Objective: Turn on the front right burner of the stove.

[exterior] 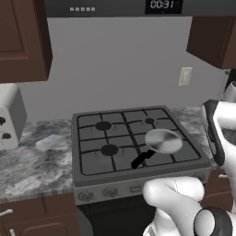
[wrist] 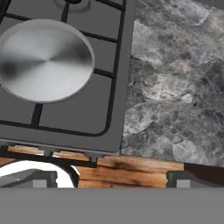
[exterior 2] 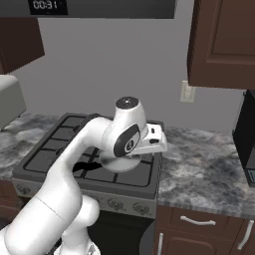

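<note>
Marbled grey counter [exterior: 32, 161] runs either side of the stove [exterior: 92, 177], with dark wood cabinets above and a microwave clock at the top. Starting at the left of the left base view, a white toaster [exterior: 10, 115] stands at about 9 o'clock from the range. Next come the two left burners with visible black caps. Further right, a round steel pan [exterior: 162, 140] with a black handle [exterior: 142, 158] pointing toward 7 o'clock sits over the front right burner [exterior: 177, 154], hiding its cap. Along the front panel runs the row of round grey knobs [exterior: 110, 192]; the rightmost ones sit behind the arm's white elbow.

From the hand view, the pan [wrist: 43, 61] lies at 11 o'clock and the stove's front right corner is near the centre. The gripper [wrist: 111, 179] shows just two dark fingertips at the bottom edge, set wide apart with nothing between them.

My judgement: the knob for that burner lies below the stove's front edge, toward 6 to 7 o'clock from the gripper, so the hand must drop down and turn to face the panel.
</note>
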